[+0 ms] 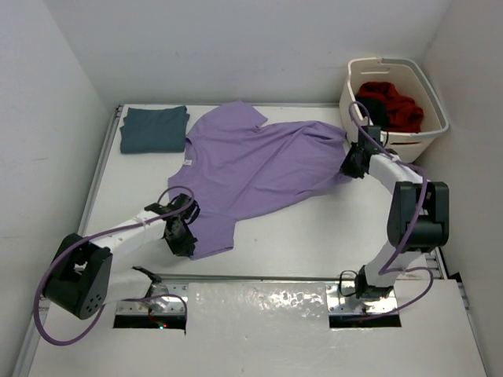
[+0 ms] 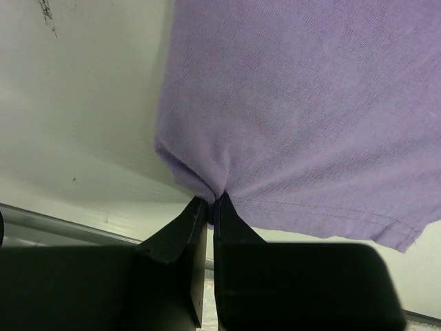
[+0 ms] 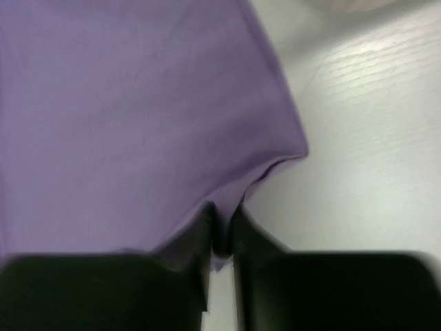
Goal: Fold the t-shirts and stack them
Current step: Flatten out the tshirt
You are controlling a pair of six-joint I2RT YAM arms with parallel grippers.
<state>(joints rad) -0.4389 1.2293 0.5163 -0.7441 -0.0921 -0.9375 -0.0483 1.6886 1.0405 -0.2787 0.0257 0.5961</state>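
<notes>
A lavender purple t-shirt [image 1: 251, 169] lies spread across the middle of the table. My left gripper [image 1: 182, 236] is shut on the end of its near sleeve; in the left wrist view the cloth [image 2: 296, 117] bunches into the closed tips [image 2: 213, 200]. At the shirt's right end, beside the basket, my right gripper [image 1: 351, 163] is opening at its edge, and the purple fabric [image 3: 124, 117] is between the tips [image 3: 224, 219]. A folded teal-blue t-shirt [image 1: 153, 128] rests at the back left. Red [image 1: 397, 106] and black [image 1: 371, 110] t-shirts lie in the basket.
The cream laundry basket [image 1: 428, 129] stands at the back right corner, close behind my right arm. White walls enclose the table on the left, back and right. A metal rail [image 1: 259, 277] runs along the near edge.
</notes>
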